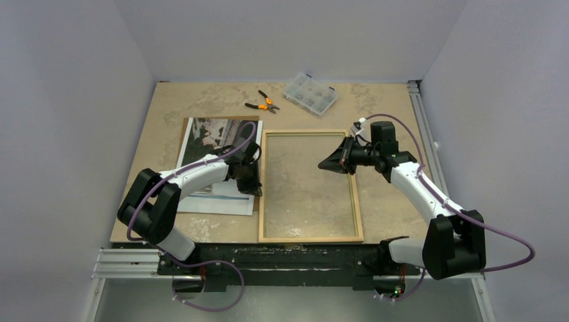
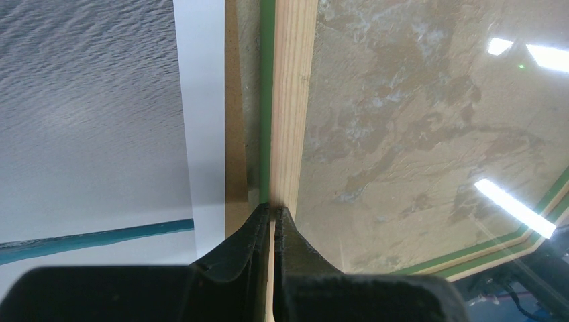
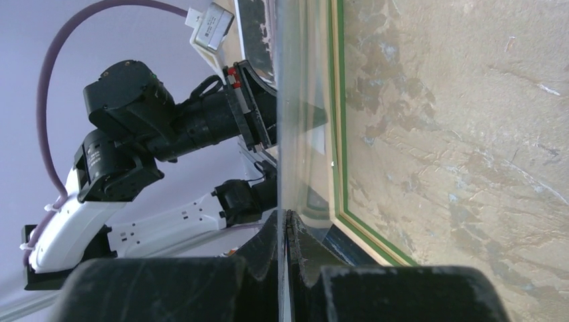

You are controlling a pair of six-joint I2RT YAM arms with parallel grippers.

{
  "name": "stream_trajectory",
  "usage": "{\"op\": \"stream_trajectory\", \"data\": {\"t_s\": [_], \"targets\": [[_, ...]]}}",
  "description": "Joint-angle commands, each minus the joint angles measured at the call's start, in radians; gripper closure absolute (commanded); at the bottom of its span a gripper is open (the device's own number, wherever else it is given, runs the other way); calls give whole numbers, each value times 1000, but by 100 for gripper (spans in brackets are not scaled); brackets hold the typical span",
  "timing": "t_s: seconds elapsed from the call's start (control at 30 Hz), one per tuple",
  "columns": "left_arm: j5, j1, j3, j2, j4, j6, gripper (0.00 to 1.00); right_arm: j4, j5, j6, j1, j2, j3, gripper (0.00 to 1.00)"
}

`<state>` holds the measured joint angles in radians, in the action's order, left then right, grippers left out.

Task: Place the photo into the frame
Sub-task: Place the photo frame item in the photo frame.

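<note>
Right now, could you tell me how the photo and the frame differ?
The photo is an opaque print; the frame is a pale wood border with the table showing through. The photo lies askew on a brown sheet; the frame lies square to the table edge, with the left gripper shut at its left rail. Both are rectangular.

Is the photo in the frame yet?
Out. The photo lies flat to the left of the frame, and only table shows inside the frame.
</note>
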<state>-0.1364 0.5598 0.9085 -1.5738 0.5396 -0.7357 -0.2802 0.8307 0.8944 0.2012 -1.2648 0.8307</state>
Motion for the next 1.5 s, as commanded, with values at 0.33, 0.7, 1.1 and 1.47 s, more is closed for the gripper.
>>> {"op": "stream_trajectory", "data": {"t_s": [0.33,0.7,1.1,1.47], "targets": [[125,13,-40,-68,17,48,100,-234,135,-282,6,-121,201,100],[126,13,-39,-74,17,48,100,-378,84,-420,6,-157,258,100],[126,15,-37,-81,15,47,100,-316,173,-444,29,-200,275,100],[132,17,-35,-87,19,48,100,-292,185,-443,47,-207,288,100]]}}
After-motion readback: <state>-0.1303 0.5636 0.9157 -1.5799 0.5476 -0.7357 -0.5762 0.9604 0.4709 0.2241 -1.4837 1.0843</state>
